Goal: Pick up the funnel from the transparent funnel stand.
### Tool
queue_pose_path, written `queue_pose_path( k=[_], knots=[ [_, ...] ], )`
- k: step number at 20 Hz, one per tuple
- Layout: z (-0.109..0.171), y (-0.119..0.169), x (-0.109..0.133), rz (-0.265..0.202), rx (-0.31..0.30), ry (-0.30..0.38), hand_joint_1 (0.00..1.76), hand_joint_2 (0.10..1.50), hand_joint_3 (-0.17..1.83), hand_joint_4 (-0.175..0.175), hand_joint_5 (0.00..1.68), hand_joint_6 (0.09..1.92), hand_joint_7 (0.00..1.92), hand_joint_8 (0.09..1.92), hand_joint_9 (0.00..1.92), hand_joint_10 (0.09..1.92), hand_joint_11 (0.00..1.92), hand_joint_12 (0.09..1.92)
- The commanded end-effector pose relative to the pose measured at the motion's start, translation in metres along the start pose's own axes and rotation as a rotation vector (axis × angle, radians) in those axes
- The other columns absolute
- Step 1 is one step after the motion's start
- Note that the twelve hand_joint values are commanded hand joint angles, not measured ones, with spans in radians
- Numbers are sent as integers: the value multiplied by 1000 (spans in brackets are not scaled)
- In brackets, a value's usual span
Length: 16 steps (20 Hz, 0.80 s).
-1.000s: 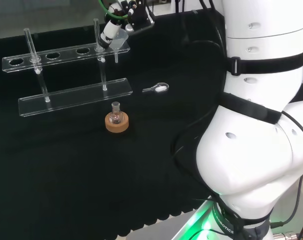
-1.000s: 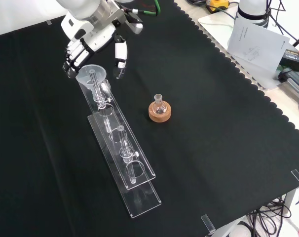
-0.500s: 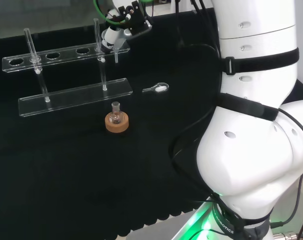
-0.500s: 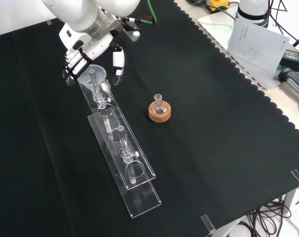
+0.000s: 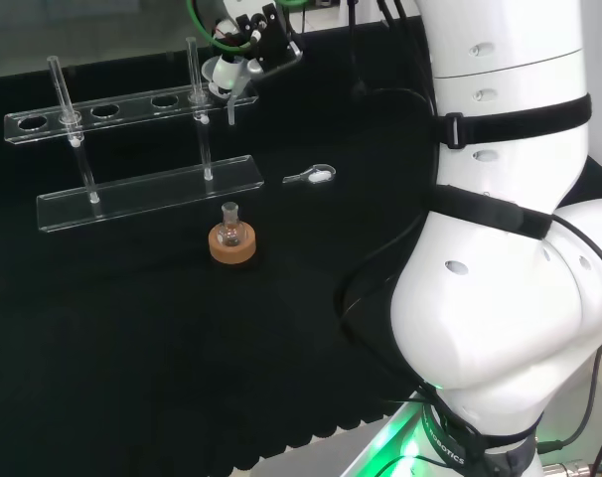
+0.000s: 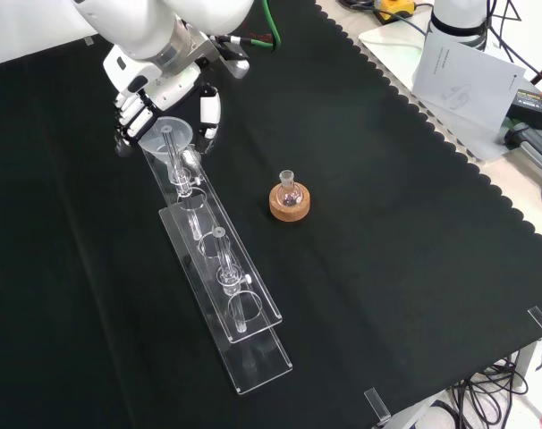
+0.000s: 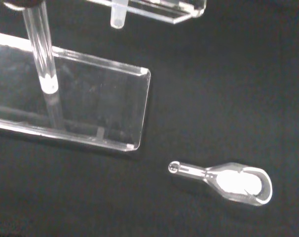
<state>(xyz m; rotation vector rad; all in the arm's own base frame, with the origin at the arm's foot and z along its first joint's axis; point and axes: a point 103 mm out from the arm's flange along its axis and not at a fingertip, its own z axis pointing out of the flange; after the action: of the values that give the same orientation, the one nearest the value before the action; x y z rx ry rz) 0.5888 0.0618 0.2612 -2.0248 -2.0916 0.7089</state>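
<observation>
- Funnel (image 6: 167,133): upper left of front view, seated in end hole of transparent funnel stand (image 6: 219,268).
- Robot hand (image 6: 150,85): fingers curved either side of funnel rim; whether they are touching it cannot be told.
- Small flask (image 6: 289,189) on cork ring (image 6: 290,206): centre of table (image 6: 387,223).
- Clear scoop (image 7: 228,181): lying beside stand base.

A black cloth covers the tabletop (image 6: 387,268). On it lie a clear funnel stand (image 6: 222,295), a small flask on a cork ring (image 6: 290,203) and a clear scoop (image 7: 228,181).

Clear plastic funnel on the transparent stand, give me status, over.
Hand open, fingers either side of clear plastic funnel. Funnel seated in transparent stand, not lifted. Nothing blocking.
</observation>
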Motion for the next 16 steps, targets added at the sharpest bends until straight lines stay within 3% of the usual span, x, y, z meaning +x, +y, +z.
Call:
queue_pose_path(
  k=[1, 5, 8, 12, 16],
  knots=[
    [-3, 0, 5, 28, -75, -39, 678, 744, 458, -20, 387, 87, 382, 745, 644, 668, 320, 1466],
    [-11, -6, 7, 52, -135, -78, 718, 766, 515, -39, 541, 87, 570, 814, 831, 677, 386, 1413],
    [-23, -15, 6, 60, -178, -101, 746, 782, 536, -47, 689, 236, 651, 834, 897, 691, 439, 1366],
    [-46, -37, 2, 70, -208, -105, 768, 785, 559, -51, 662, 501, 681, 850, 928, 702, 463, 1344],
    [-64, -65, -1, 74, -206, -114, 773, 781, 572, -51, 637, 588, 685, 859, 937, 708, 469, 1342]
  ],
)
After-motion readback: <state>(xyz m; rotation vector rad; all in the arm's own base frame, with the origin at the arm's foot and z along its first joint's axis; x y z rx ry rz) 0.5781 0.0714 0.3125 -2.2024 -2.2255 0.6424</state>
